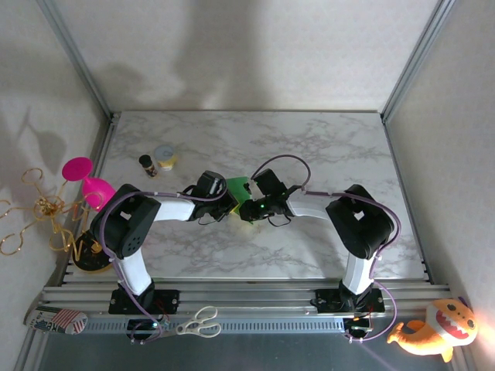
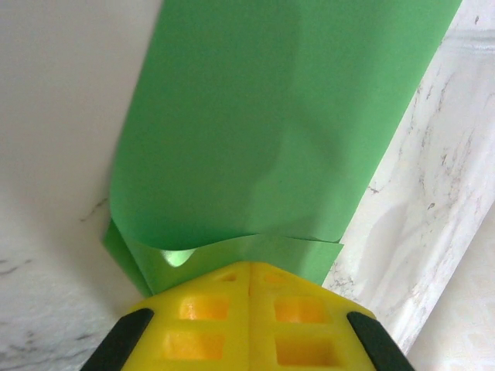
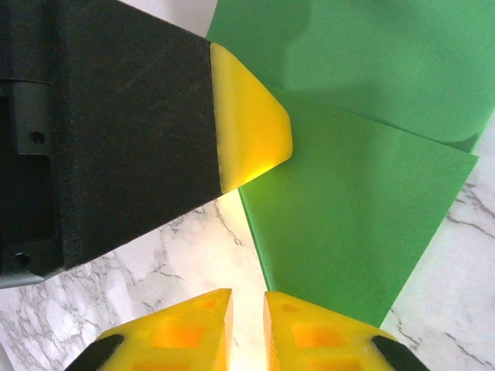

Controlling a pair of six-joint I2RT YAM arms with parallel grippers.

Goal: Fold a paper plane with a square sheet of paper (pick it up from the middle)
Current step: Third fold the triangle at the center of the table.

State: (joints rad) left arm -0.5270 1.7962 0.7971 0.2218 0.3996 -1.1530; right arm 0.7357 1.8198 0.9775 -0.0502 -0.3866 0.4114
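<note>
From the overhead camera I saw both arms reaching toward the middle of the marble table (image 1: 309, 147), their wrists almost meeting over the square sheet of paper (image 1: 237, 188), a small bright-green patch between them. The left gripper (image 2: 249, 267) had its yellow fingers pressed together on the near edge of the sheet. The paper was doubled over there, with a rounded bend on one side and two layers running into the pinch, the upper one sweeping away above the table. Through the right wrist camera the right gripper (image 3: 247, 297) stood with its jaws a narrow slit apart, bare table showing in the slit and nothing between them. The corner of the lower flap lay just beside one finger, though I couldn't tell whether it touched. The left arm's yellow tip sat against the sheet's edge, higher in that view. A small dark bottle (image 1: 147, 164) stood toward the table's far left, well apart from the paper.
</note>
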